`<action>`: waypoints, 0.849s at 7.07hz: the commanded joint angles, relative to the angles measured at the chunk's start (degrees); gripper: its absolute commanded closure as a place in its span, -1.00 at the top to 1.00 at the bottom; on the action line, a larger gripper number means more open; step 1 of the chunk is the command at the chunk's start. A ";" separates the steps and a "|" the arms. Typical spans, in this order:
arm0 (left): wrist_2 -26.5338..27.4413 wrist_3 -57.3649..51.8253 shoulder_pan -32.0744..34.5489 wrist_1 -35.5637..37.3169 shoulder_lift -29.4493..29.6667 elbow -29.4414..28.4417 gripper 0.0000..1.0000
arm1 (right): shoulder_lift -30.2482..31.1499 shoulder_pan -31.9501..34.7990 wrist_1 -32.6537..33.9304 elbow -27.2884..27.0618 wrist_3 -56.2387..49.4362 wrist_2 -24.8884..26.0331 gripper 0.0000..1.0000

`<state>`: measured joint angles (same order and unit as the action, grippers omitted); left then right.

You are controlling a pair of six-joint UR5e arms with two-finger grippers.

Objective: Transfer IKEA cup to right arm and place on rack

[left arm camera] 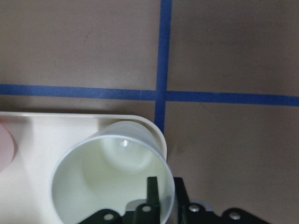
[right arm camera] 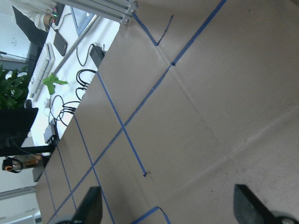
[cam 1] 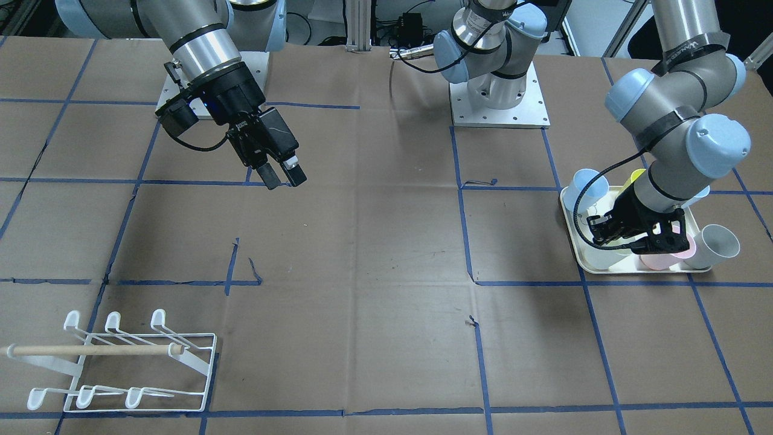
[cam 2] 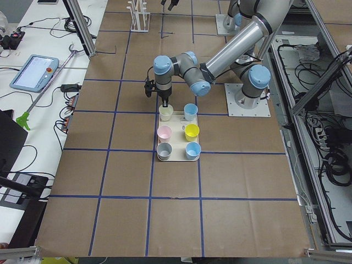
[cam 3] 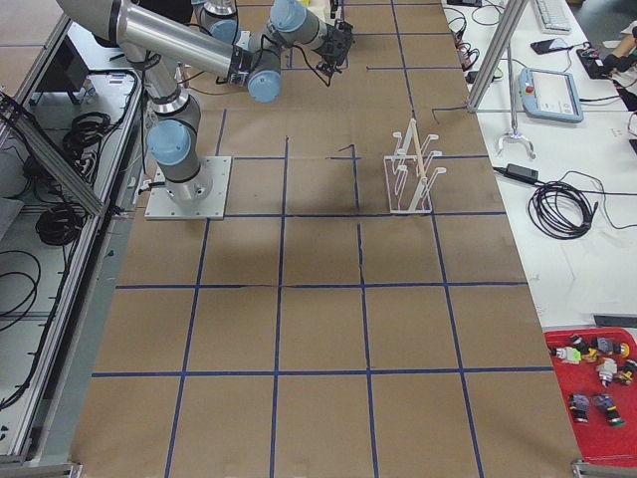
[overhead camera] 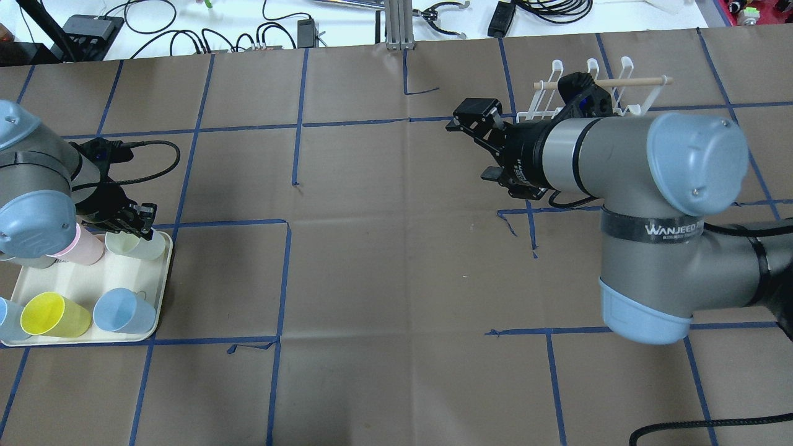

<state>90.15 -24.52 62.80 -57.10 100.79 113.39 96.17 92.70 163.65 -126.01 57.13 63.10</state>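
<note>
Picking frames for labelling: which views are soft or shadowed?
Left wrist view: pale cup sharp enough, paper beyond slightly soft. Right wrist view: tilted, its fingertips dark and blurred at the bottom edge. Front view: even light, soft arm shadows on the table.

Cups on tray [cam 2: 177,158]: six
- cream [cam 2: 166,113]: one
- blue [cam 2: 190,111]: two
- pink [cam 2: 164,132]: one
- yellow [cam 2: 191,131]: one
- grey [cam 2: 164,150]: one

Rack [cam 1: 124,362]: one
Arms: two

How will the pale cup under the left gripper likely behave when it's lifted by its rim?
The pale cup looks thin-walled and empty, so probably light. The left gripper straddles just one wall, so the cup may tilt. Its glossy surface might slip. Neighbours on the tray stand close, so it could bump them.
</note>
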 commanded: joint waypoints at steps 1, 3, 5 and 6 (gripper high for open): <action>0.03 0.00 0.39 -13.20 -1.64 -10.31 -1.00 | -2.90 0.03 16.90 -2.39 11.71 -0.08 1.00; -0.41 0.08 0.74 -30.28 -1.22 -24.29 -1.00 | -4.40 0.38 29.73 -8.16 23.61 -0.08 1.00; -8.08 -0.35 2.75 -34.04 -0.33 -30.41 -1.00 | -6.25 0.38 35.59 -9.96 23.82 -1.13 1.00; -14.24 -0.27 4.25 -33.17 -0.24 -31.03 -1.00 | -5.91 0.29 35.68 -10.04 23.91 -2.88 1.00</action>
<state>82.61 -24.77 65.39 -90.12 100.37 84.03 90.40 93.06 198.15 -135.64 80.70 61.85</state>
